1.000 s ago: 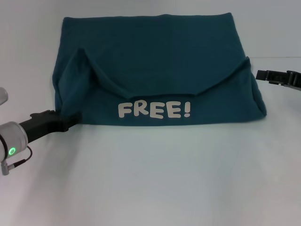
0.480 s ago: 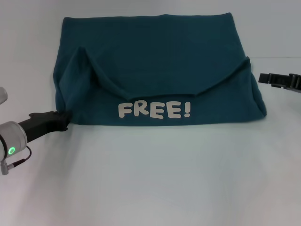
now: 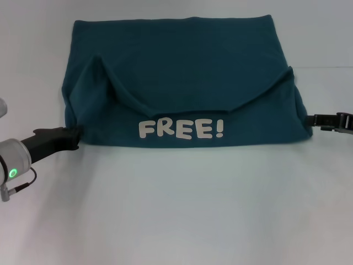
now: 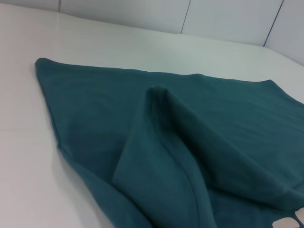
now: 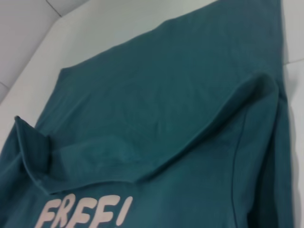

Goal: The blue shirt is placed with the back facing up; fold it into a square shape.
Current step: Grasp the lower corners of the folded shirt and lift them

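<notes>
**A:** Where does the blue shirt (image 3: 182, 72) lie?

**B:** Spread on the white table (image 3: 182, 210), in the far half of it. It is soft, matte knit cloth of a dark teal, already folded into a broad shape wider at the near edge. The near band is turned up over the rest and carries pale, rounded lettering (image 3: 181, 129) reading "FREE!".

**A:** Is the cloth flat?

**B:** Mostly. Two sleeve corners stand up as soft peaks, one toward each side, with a shallow curved fold sagging between them. The left wrist view shows one peak as a rounded ridge with a stitched hem; the right wrist view shows the other with a seam running down it.

**A:** And the grippers?

**B:** The left gripper (image 3: 73, 137), black on a silver wrist with a green light, sits low at the shirt's near left corner, its tip touching the cloth edge. Whether its fingers are parted or pressed together, I cannot tell. The right gripper (image 3: 315, 119) lies low just beside the near right corner; its fingers are equally unclear.
</notes>
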